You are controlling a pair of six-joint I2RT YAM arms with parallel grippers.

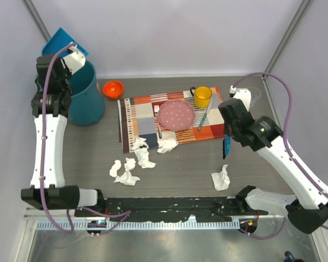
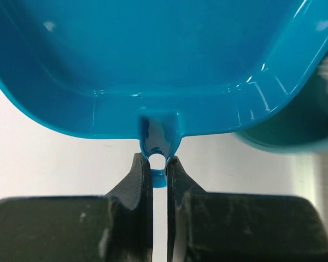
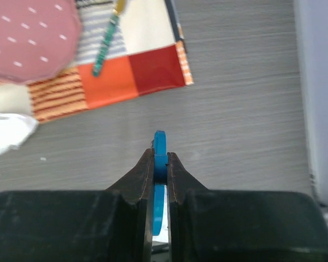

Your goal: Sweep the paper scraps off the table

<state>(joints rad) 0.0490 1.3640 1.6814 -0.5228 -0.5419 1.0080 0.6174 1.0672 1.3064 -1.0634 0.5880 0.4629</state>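
Risk first: left gripper (image 2: 159,164) is clamped on only the small handle tab of the blue dustpan (image 2: 153,65), which it holds high at the back-left corner over the teal bin (image 1: 87,103). That pinch is thin, so the pan could swivel or slip once it's pressed against the table (image 1: 180,180). Right gripper (image 3: 160,158) is closed on a thin blue tool (image 3: 159,143), edge-on to its camera; can't tell if it's a brush or a scraper. Some paper scraps (image 1: 126,172) are still on the table, with white paper already in the teal bin. There's a cluster just off the front-left of the placemat (image 1: 147,112), a mat-edge wad (image 1: 167,144) touching or overlapping its near edge, and a lone wad (image 1: 221,179) front-right, near the right arm. The mat-edge wad is the problem: sweeping it could drag the placemat and disturb the pink plate (image 1: 176,113) and yellow mug (image 1: 202,97). Light tissue may also roll past the tool instead of into the pan. Views: only the top camera shows the scrap layout and that the pan is well apart from the table scraps. Only the left wrist shows the tab grip. The right wrist shows jaw contact on the tool, plus a sliver of one white wad at its left border.
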